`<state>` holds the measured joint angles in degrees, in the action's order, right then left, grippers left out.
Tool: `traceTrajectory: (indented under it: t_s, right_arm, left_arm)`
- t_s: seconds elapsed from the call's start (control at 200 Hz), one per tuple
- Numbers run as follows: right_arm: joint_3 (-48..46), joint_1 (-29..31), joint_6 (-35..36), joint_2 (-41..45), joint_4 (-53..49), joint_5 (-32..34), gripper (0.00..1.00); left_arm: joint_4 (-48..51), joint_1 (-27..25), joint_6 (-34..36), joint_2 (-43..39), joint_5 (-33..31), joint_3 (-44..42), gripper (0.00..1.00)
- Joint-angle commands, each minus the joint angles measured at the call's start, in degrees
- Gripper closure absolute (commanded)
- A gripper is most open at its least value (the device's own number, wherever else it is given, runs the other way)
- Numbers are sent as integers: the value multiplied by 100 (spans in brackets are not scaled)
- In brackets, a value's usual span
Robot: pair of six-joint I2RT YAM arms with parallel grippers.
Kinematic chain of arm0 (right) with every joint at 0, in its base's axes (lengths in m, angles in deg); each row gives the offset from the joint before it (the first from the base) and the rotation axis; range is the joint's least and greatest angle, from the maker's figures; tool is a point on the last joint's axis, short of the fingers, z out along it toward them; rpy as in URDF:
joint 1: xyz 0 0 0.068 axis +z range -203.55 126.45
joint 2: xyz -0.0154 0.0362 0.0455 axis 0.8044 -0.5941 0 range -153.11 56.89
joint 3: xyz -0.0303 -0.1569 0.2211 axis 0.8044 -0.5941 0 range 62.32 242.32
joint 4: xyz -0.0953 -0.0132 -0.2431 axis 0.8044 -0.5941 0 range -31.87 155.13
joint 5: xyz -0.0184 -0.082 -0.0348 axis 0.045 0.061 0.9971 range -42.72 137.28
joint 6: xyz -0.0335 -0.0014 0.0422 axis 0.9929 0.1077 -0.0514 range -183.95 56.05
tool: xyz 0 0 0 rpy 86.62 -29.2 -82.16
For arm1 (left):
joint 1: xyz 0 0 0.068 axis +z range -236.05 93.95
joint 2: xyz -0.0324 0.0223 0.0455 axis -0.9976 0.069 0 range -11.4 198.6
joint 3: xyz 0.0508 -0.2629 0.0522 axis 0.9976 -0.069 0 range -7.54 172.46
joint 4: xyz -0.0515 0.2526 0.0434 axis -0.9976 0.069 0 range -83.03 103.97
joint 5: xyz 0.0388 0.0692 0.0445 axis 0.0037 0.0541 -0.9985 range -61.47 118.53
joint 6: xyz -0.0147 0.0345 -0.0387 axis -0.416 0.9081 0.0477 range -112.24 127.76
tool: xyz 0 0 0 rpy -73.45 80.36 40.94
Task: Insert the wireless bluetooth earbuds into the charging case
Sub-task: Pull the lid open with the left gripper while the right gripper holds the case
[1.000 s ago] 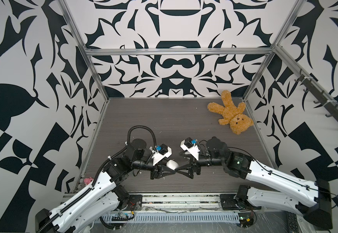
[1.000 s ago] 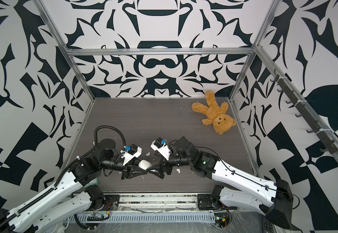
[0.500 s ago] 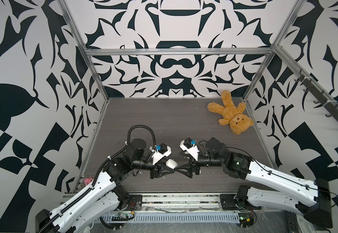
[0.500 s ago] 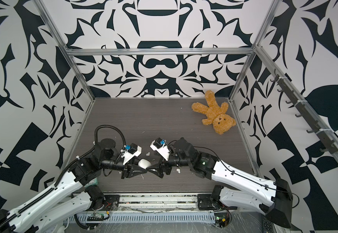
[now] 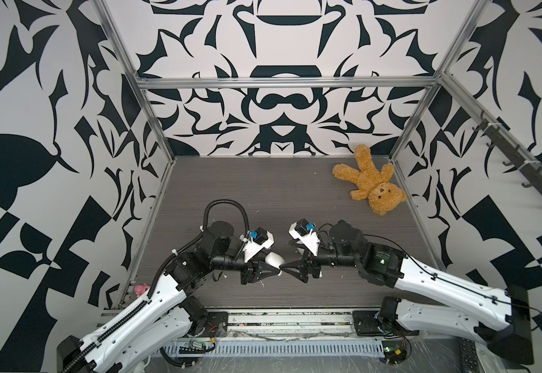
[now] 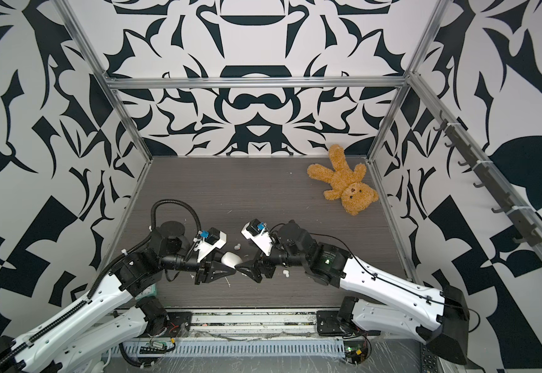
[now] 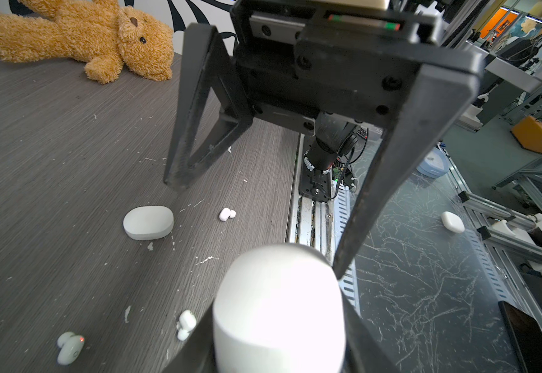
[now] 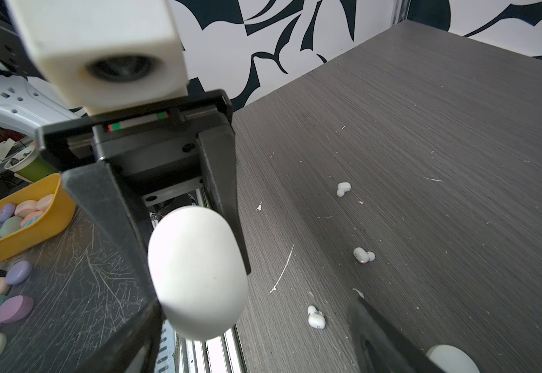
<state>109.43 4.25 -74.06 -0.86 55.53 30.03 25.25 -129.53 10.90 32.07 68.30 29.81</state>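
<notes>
**Grey table (image 5: 263, 193) strewn with buds as the right hand (image 7: 256, 226) edges in**

Scattered on the wood-grain surface, the wireless bluetooth earbuds (image 7: 227, 213) lie loose. None is seated, and a second case (image 7: 148, 222) rests among them. The left hand (image 8: 198, 281) is clamped on the charging case (image 7: 279, 306), holding it clear of the table with the lid apparently shut. Over the past second the right hand has crept slightly nearer. Its jaws are spread wide and empty, with one finger just beside the case. This looks like a move to lift the lid. Until it opens, no bud can go in.
</notes>
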Motion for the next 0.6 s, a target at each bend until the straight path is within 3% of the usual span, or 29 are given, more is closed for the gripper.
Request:
traceTrajectory:
  t_s: [0.0, 0.395, 0.595]
  right_arm:
    - [155, -140, 0, -47, -68, 1134, 9]
    - [246, -131, -9, -84, -156, 1357, 10]
    - [268, -137, -8, -78, -93, 889, 16]
  left_arm:
    - [-142, -116, 55, -124, 839, 91, 100]
    - [-141, -115, 55, -110, 866, 92, 100]
    - [-141, -116, 65, -100, 835, 86, 100]
